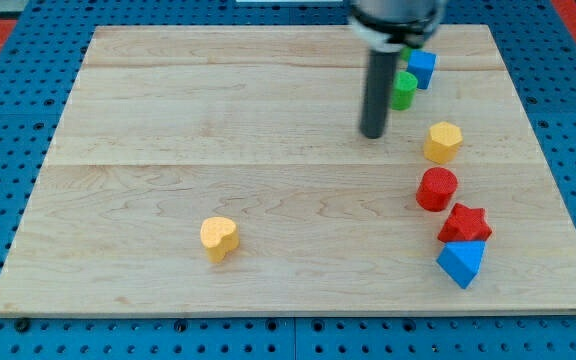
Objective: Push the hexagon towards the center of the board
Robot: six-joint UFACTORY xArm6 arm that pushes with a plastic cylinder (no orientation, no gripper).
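Note:
The yellow hexagon (444,141) lies on the wooden board (218,110) at the view's right, upper half. My tip (373,134) rests on the board to the left of the hexagon, with a clear gap between them. A green block (403,90) sits just right of the rod, partly hidden behind it, and a blue block (422,68) lies beyond it near the top.
Below the hexagon lie a red cylinder (436,189), a red star (465,223) and a blue triangular block (461,262), in a column along the right side. A yellow heart-shaped block (219,238) lies at lower left of centre.

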